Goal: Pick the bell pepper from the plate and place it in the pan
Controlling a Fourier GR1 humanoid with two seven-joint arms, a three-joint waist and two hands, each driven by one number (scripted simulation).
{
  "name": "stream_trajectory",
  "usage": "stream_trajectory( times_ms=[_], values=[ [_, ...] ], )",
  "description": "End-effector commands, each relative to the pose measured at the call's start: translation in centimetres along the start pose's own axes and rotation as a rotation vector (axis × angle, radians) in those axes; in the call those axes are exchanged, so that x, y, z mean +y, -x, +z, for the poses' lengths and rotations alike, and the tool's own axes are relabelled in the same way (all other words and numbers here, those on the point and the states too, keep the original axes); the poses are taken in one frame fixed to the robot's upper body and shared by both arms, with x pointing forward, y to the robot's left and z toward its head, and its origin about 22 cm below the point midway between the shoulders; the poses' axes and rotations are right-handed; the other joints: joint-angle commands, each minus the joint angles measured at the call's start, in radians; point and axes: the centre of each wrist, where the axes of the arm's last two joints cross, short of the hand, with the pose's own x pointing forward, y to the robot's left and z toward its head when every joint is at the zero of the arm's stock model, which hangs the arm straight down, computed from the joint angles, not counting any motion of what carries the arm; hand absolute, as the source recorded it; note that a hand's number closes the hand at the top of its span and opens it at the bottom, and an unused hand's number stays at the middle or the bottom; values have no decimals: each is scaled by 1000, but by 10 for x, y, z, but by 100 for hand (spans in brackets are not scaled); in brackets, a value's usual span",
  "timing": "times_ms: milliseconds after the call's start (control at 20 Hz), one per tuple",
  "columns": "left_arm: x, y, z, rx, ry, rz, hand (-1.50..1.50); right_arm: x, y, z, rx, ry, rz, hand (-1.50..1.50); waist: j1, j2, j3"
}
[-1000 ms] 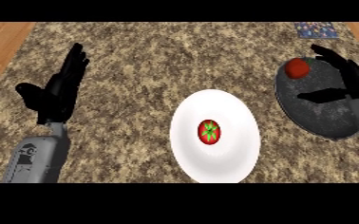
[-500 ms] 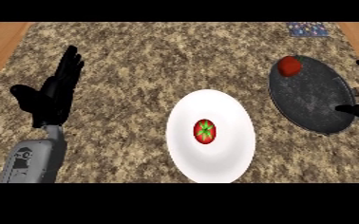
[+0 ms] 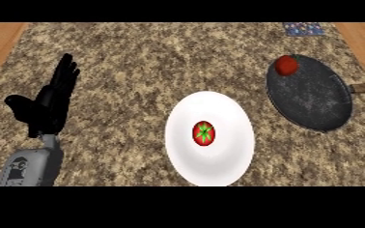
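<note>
A small red tomato with green stem (image 3: 204, 133) lies at the middle of the round white plate (image 3: 228, 111), well apart from the dark round pan (image 3: 314, 101) near the speckled counter (image 3: 157, 63) right edge, while the left hand (image 3: 50, 104) rests wide open at the left.

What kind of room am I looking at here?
Most likely a kitchen: a speckled stone counter carries a white plate with a tomato on it and a dark pan holding something red.

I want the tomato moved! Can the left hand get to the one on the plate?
Probably yes: the left hand rests open at the counter's left, and only bare counter lies between it and the tomato on the plate.
</note>
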Motion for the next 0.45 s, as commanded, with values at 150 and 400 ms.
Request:
stream_trajectory(
  times_ms=[150,400],
  values=[
    [-4,-1,3,19,-19,0,0,-34,-4,43,-111,-166,-152,-150,-23,-7,-1],
    [1,5,3,10,3,-3,0,-40,-5,59,-117,-148,-78,-150,-2,2,0]
  ],
)
